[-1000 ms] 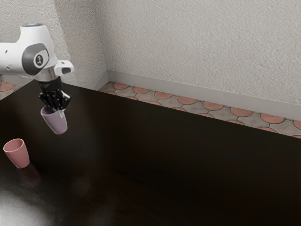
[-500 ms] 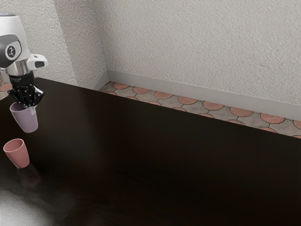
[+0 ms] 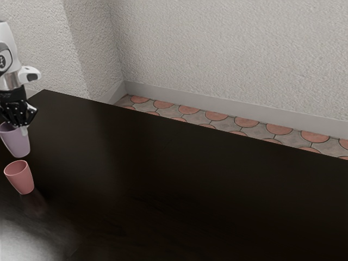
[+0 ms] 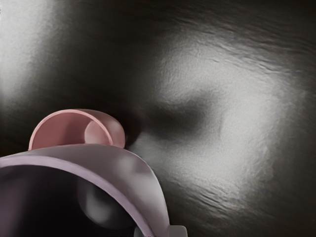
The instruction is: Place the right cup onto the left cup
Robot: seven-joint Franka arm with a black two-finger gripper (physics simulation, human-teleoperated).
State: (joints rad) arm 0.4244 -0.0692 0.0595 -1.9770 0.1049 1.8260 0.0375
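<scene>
Marking on the round badge [image 3: 4, 60] of the robot arm [image 3: 7, 39] is too small to read. The purple cup [image 3: 16, 142] and the pink cup [image 3: 20, 178] have plain-coloured sides.

Compared with half a second ago, the arm has travelled farther toward the exterior view's left, carrying the purple cup with it, so the cup's rim now meets that edge of the picture. The cup also sits slightly lower there and closer to the pink cup than it did a second ago. The pink cup keeps its place, upright on the dark, glossy counter [image 3: 179, 190].

The end effector [image 3: 20, 128] is holding the purple cup by its wall, one finger inside the rim and the other outside. That cup is mouth up, near the pink cup and not nested in it. In the wrist view its near rim is large, with the pink cup's open mouth partly hidden behind it and pale glare spread over the counter.
</scene>
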